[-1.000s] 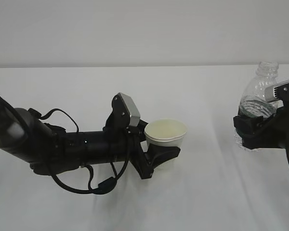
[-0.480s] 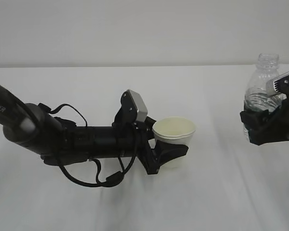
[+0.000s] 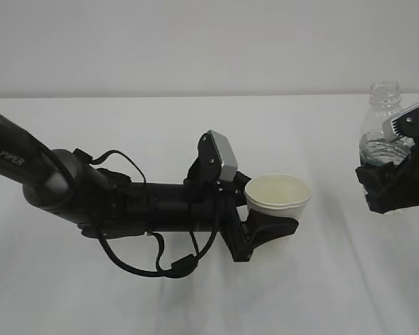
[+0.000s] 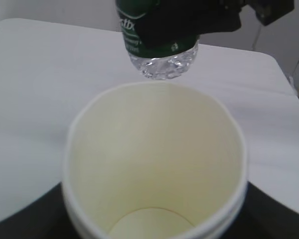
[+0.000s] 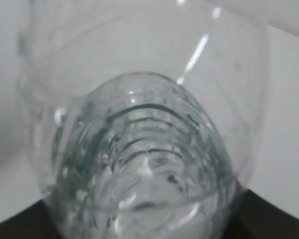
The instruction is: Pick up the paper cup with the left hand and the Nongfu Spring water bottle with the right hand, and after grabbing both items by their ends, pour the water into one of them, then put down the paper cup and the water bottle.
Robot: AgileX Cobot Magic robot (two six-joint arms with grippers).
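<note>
From outside, your left hand (image 3: 265, 227) clasps the thin, crushable paper cup (image 3: 277, 197) low, left of the Nongfu Spring water bottle (image 3: 383, 125); your right hand (image 3: 391, 185) clamps the bottle's lower body. The left wrist view shows the cup empty, the bottle's base just beyond its rim; the right wrist view shows slippery ribbed plastic, so squeeze lightly.

The exterior view looks down at a slant across the white table (image 3: 195, 300). The left wrist view looks closely into the paper cup (image 4: 154, 164), sharing the Nongfu Spring water bottle (image 4: 162, 47) at upper centre. The right wrist view fills with that bottle.
</note>
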